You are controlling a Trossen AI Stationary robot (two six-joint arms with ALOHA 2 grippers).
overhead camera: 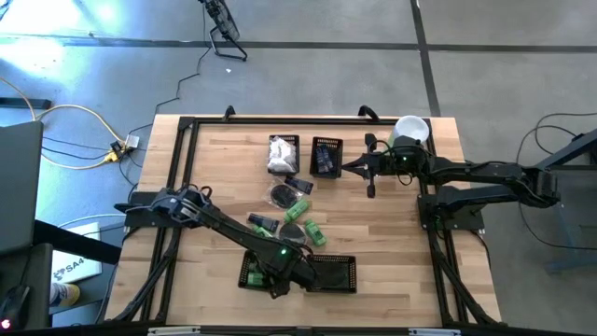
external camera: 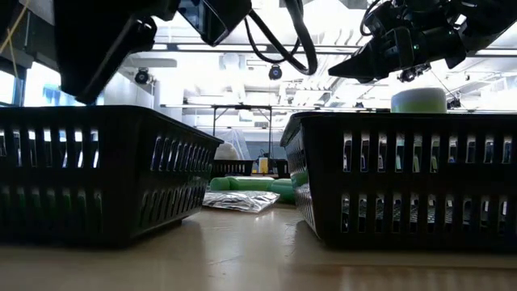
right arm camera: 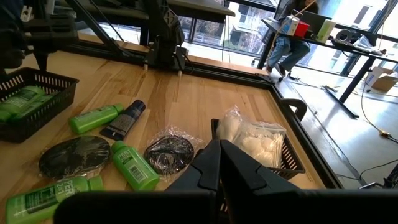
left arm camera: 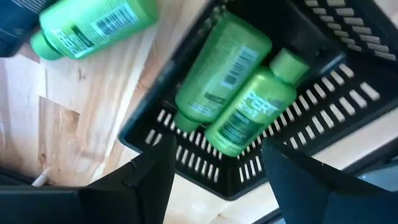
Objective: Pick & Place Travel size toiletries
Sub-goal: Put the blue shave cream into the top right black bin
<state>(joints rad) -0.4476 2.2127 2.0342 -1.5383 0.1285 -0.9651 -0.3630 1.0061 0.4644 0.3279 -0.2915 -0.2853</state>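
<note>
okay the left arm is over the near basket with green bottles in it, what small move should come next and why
Probably lift the left gripper straight up out of the basket. Its fingers stand open and empty, and two green bottles already lie inside, so the drop looks done. More green bottles wait on the table, next to fetch. The right gripper waits shut near the far baskets.

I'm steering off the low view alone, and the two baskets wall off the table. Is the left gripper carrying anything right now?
Observer: No. The left gripper is open above the front left basket, with nothing between its fingers.
Operator: Anything in that basket?
Observer: Two green bottles lie side by side in it.
Operator: And the right arm?
Observer: The right gripper is shut and empty, at the far side beside a far basket.
</note>
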